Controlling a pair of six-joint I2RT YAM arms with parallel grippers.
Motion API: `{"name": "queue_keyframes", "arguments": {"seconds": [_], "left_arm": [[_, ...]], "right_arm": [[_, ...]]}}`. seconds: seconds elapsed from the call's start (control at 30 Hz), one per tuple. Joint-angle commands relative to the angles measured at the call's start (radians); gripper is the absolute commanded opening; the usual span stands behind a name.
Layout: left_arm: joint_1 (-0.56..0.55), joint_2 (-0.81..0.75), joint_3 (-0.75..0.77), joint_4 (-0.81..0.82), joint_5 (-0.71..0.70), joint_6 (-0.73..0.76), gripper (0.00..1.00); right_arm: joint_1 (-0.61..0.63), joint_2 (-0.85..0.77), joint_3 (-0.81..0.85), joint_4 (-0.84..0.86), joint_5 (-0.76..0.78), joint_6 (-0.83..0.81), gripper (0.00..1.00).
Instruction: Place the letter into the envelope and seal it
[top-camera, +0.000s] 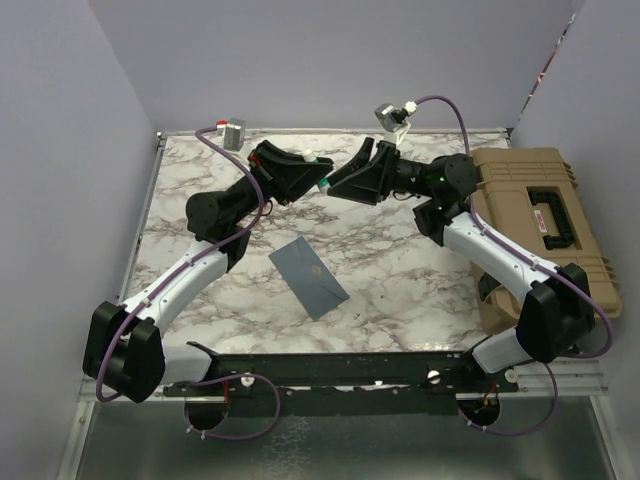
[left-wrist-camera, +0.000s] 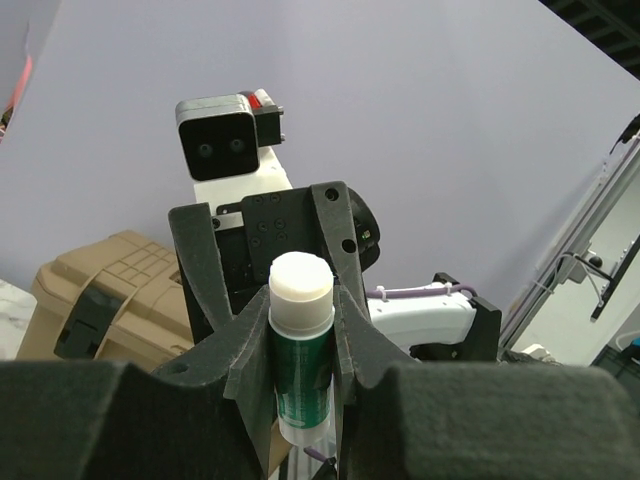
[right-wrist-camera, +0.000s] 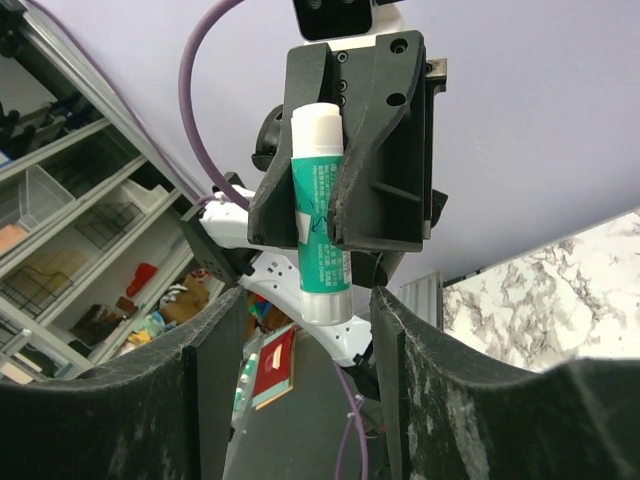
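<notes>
The grey-blue envelope (top-camera: 308, 277) lies flat on the marble table, in the middle, with a small pale mark on it. The cream letter is not in view. Both grippers are raised above the far half of the table and face each other. My left gripper (top-camera: 317, 180) (left-wrist-camera: 300, 300) is shut on a green glue stick with a white cap (left-wrist-camera: 300, 345) (right-wrist-camera: 320, 220). My right gripper (top-camera: 338, 184) (right-wrist-camera: 305, 380) is open. Its fingers (right-wrist-camera: 410, 390) stand on either side of the stick's end without touching it.
A tan hard case (top-camera: 540, 220) with a black handle lies along the table's right edge; it also shows in the left wrist view (left-wrist-camera: 100, 300). Purple walls enclose the table on the left, back and right. Shelving with clutter shows beyond the table in the right wrist view.
</notes>
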Motion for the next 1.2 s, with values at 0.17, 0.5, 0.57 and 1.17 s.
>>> {"name": "queue_keyframes", "arguments": {"seconds": [0.17, 0.5, 0.57, 1.17], "left_arm": [[-0.005, -0.035, -0.031, 0.039, -0.066, 0.024, 0.0], [-0.005, -0.06, -0.047, 0.02, -0.122, 0.041, 0.0], [-0.005, -0.074, -0.054, -0.011, -0.152, 0.057, 0.0], [-0.006, -0.14, 0.019, -0.534, -0.402, 0.006, 0.0]], "right_arm": [[0.03, 0.011, 0.055, -0.105, 0.007, -0.077, 0.38], [0.056, -0.005, 0.154, -0.463, 0.06, -0.422, 0.03], [0.068, -0.012, 0.199, -0.636, 0.142, -0.636, 0.01], [0.35, 0.009, 0.286, -1.002, 1.296, -1.355, 0.01]]}}
